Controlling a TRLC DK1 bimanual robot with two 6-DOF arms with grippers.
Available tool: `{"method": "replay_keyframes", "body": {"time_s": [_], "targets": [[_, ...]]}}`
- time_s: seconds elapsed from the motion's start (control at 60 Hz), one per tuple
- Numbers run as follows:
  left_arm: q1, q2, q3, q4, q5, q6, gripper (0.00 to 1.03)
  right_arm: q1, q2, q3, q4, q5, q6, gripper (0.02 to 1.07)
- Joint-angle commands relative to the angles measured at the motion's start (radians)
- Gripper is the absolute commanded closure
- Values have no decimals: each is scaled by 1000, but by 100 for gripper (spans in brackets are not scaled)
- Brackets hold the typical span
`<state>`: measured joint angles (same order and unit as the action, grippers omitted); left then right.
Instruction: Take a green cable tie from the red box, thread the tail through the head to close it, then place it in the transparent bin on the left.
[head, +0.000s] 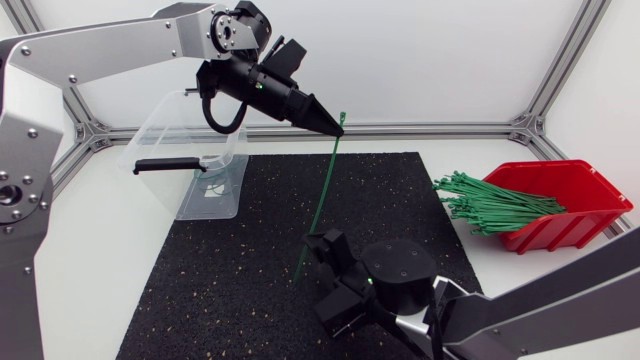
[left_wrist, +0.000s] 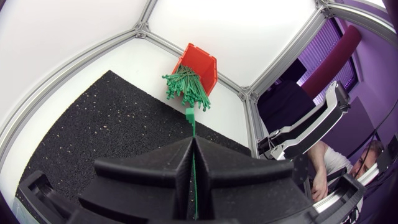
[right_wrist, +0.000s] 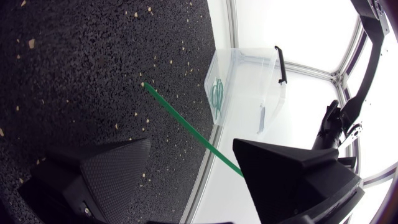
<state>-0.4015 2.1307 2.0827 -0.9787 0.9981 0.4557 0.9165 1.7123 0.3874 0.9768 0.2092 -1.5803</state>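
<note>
Head view: the left gripper (head: 335, 125) hangs above the far edge of the black mat (head: 220, 260), jaws pressed together on the head end of a green cable tie (head: 322, 195). The tie slants down toward the mat's near edge, its tail passing between the spread jaws of the right gripper (head: 325, 278). The red box (head: 580, 200), spilling ties, sits by the right edge of the desk (head: 90, 260). The transparent bin (head: 180, 130) stands at the mat's far left corner and holds looped green ties (right_wrist: 217, 93).

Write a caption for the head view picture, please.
Left arm's black fingers pinch a thin green plastic cable tie above the black speckled mat; right arm's open fingers near its tail.
</note>
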Motion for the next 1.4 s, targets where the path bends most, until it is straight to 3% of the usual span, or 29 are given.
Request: {"method": "replay_keyframes", "body": {"time_s": [0.0,0.15,0.233,0.317,0.417,1.017,1.383], "targets": [[-2,21,42,-23,17,34,100,2,12,24,25,-13,-35,18],[-2,23,42,-32,25,34,100,-10,32,39,31,-24,-35,25],[-2,23,37,-35,28,37,100,-24,35,50,34,-44,-35,37],[0,31,39,-35,28,47,100,-25,29,48,36,-54,-35,59],[6,48,47,-35,28,51,100,-24,7,42,36,-60,-27,76],[16,60,40,-61,40,92,100,-5,-71,19,34,-79,51,81],[12,60,39,-86,45,115,100,33,-109,34,25,-76,224,83]]}}
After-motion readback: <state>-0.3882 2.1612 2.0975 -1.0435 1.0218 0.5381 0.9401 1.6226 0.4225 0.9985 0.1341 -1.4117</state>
